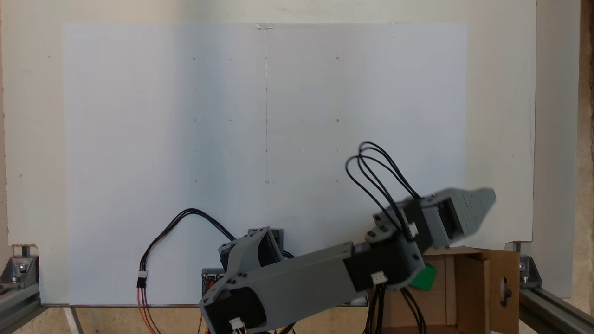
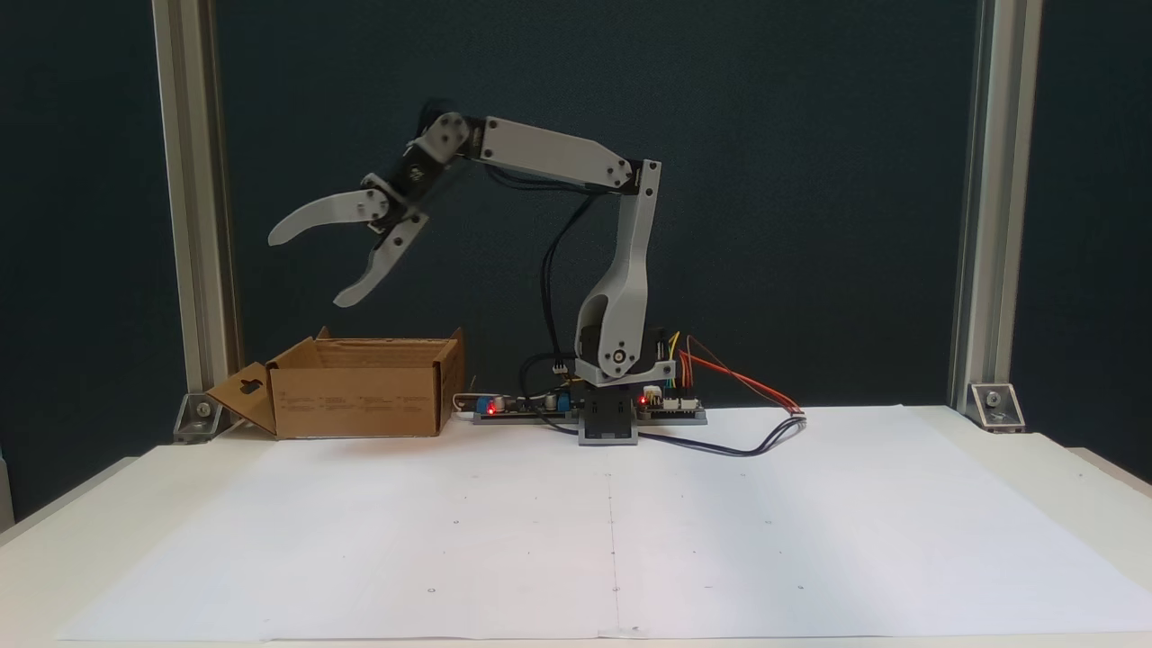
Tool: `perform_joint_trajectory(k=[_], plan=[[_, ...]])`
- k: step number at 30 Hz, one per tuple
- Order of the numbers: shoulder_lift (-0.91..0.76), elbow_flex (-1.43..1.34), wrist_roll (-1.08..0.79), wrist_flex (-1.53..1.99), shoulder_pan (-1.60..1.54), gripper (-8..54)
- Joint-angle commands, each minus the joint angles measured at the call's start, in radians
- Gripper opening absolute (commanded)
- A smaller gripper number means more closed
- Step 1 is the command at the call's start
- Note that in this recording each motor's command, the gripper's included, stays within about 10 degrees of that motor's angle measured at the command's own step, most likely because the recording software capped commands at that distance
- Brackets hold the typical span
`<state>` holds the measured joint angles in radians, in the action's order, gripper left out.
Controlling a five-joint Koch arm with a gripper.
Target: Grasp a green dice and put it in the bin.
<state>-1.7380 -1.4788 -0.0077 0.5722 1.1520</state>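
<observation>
The green dice (image 1: pixel 425 277) shows inside the bin (image 1: pixel 471 290), a brown cardboard box with its open face up, and the arm's wrist covers part of it. In the side-on fixed view the bin (image 2: pixel 360 396) stands left of the arm's base, its keyhole flap folded out to the left. My gripper (image 2: pixel 306 270) hangs well above the bin with its two fingers partly open and nothing between them. From above, the gripper (image 1: pixel 482 204) juts past the bin's far edge, one finger over the other.
White paper (image 1: pixel 264 139) covers the table. The arm's base, control boards (image 2: pixel 504 407) and cables (image 2: pixel 747 432) sit at the back edge beside the bin. Aluminium posts (image 2: pixel 189 198) stand at the corners.
</observation>
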Motion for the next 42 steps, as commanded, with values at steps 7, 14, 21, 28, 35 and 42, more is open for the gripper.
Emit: perform_joint_trajectory(k=[7,14,21,28,35,42], plan=[[-0.107,-0.002,0.046,-0.014,-0.511,44.8],[-0.258,-0.183,0.046,-0.018,-0.911,44.8],[-0.367,-0.499,0.034,-0.253,-1.068,45.0],[-0.474,-0.769,0.032,-0.57,-1.071,45.1],[-0.52,-0.96,0.035,-0.877,-1.071,45.2],[-0.538,-1.154,0.034,-1.178,-1.101,45.4]])
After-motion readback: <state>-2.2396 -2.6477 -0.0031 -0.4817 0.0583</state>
